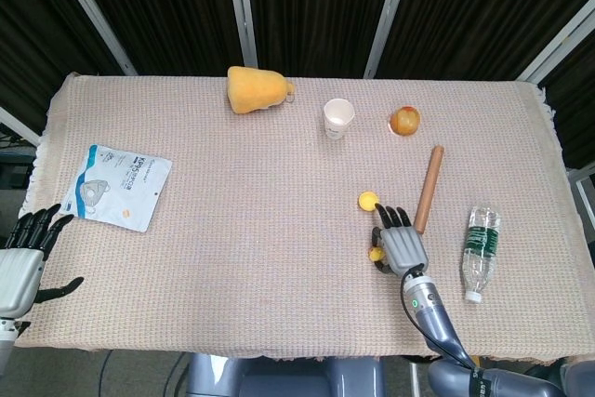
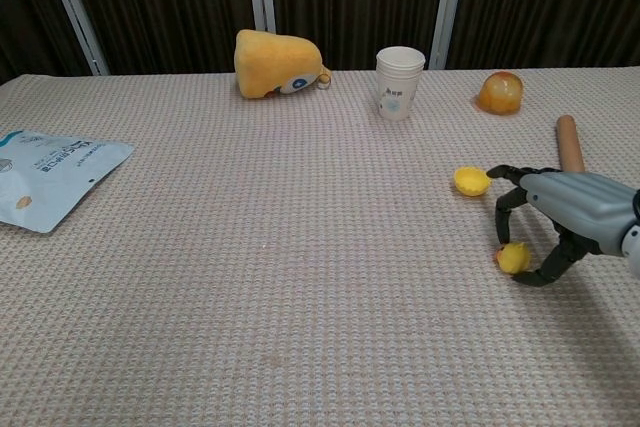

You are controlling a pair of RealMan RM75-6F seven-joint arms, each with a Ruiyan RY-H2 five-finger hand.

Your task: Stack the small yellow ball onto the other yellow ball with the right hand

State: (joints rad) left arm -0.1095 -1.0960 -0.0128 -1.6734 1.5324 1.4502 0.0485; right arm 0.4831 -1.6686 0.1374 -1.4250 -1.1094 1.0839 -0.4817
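Note:
The small yellow ball (image 1: pixel 375 253) (image 2: pixel 514 258) lies low at the table surface, on the right side of the cloth. My right hand (image 1: pixel 402 246) (image 2: pixel 565 212) arches over it and pinches it between the thumb and a finger. The other yellow ball (image 1: pixel 369 200) (image 2: pixel 471 181), flatter and wider, sits a short way beyond, just past the fingertips and apart from them. My left hand (image 1: pixel 20 262) hangs off the near left edge of the table with fingers spread and holds nothing; the chest view does not show it.
A wooden rod (image 1: pixel 428 188) (image 2: pixel 569 142) lies just right of the right hand, and a water bottle (image 1: pixel 481 253) further right. At the back stand a paper cup (image 1: pixel 338 118), an orange fruit (image 1: pixel 405 120) and a yellow plush (image 1: pixel 256 89). A mask packet (image 1: pixel 116 186) lies left.

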